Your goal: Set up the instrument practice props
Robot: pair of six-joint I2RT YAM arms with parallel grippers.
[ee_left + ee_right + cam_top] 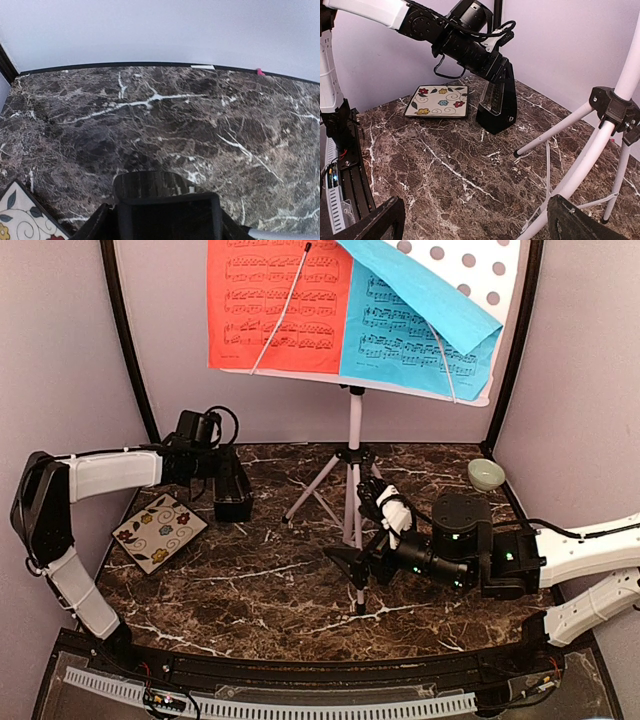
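The top view looks down from above and behind the arm bases, toward the back wall, over the whole table (250,585). The left wrist view is very near the table and faces the same wall; the dark shape at its bottom edge is probably the metronome (165,205). The right wrist view sits low and looks leftward across the table. All three share the floral tile (158,531).

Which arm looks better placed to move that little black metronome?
Left. The left gripper clasps the top of the metronome; the right gripper is open by the legs of the music stand, farther away.
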